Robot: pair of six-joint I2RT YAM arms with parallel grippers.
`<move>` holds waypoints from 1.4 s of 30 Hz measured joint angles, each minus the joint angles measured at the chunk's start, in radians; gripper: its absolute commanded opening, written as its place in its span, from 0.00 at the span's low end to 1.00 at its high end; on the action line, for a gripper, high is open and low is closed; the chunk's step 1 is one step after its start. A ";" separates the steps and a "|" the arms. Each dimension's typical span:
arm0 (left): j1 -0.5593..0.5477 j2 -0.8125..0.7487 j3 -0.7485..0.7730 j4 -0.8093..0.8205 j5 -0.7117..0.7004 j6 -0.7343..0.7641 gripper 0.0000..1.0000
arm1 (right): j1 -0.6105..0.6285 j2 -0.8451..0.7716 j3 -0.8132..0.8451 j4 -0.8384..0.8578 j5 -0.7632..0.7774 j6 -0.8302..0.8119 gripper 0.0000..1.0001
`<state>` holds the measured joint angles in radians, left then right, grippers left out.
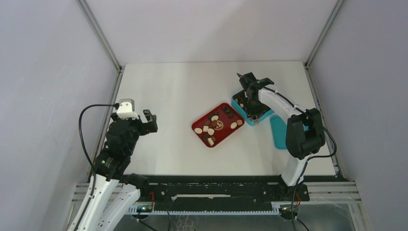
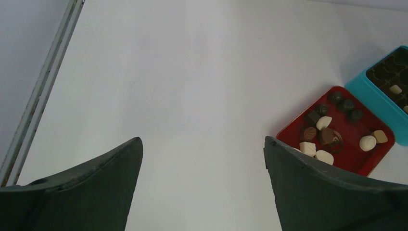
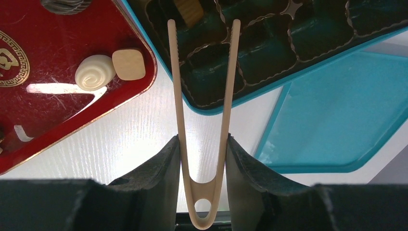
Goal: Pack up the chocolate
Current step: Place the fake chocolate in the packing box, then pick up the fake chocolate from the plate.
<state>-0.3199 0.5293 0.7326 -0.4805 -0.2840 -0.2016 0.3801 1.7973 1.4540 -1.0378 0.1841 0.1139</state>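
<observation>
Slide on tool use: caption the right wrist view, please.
Right gripper holds wooden tongs, tips open and empty over the teal box's grid insert, beside the red tray of chocolates.

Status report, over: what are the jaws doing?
Left jaws open, idle. Right jaws clamp tongs, tips apart over box. Most chocolate on tray, a few boxed. Nothing blocking.

Lab test cell, grey panels (image 1: 48,72), white table (image 1: 168,96)

Right gripper (image 3: 202,144) is pinching tongs (image 3: 176,96), tips hovering apart over box insert (image 3: 269,53) ahead; chocolates (image 3: 95,72) sitting forward-left.
</observation>
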 measured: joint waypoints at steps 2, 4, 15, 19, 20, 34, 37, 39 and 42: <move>0.000 0.000 0.000 0.000 0.000 0.000 1.00 | 0.000 0.000 0.000 0.000 -0.001 0.000 0.43; 0.000 0.000 0.000 0.000 0.000 0.000 1.00 | 0.003 -0.004 0.000 0.000 -0.002 0.000 0.43; 0.000 0.000 0.000 0.000 0.000 0.000 1.00 | 0.127 -0.070 0.002 -0.001 -0.046 0.000 0.43; 0.000 0.000 0.000 0.000 0.000 0.000 1.00 | 0.194 -0.067 0.008 -0.003 -0.076 0.002 0.43; 0.000 0.000 0.000 0.000 0.001 0.000 1.00 | 0.208 -0.064 0.012 -0.002 -0.083 0.003 0.43; 0.000 -0.002 0.000 0.000 0.001 0.000 1.00 | 0.361 0.138 0.147 -0.012 -0.104 0.026 0.43; 0.000 -0.003 0.000 0.000 0.002 0.000 1.00 | 0.375 0.160 0.160 -0.019 -0.103 0.031 0.43; 0.000 -0.003 0.000 0.000 0.003 0.000 1.00 | 0.383 0.171 0.165 -0.024 -0.101 0.033 0.43; 0.000 -0.003 0.000 0.000 0.003 0.000 1.00 | 0.393 0.189 0.178 -0.035 -0.087 0.037 0.43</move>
<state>-0.3199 0.5259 0.7326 -0.4801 -0.2806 -0.2016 0.7734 1.9862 1.6321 -1.0725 0.0971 0.1509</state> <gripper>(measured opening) 0.996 0.435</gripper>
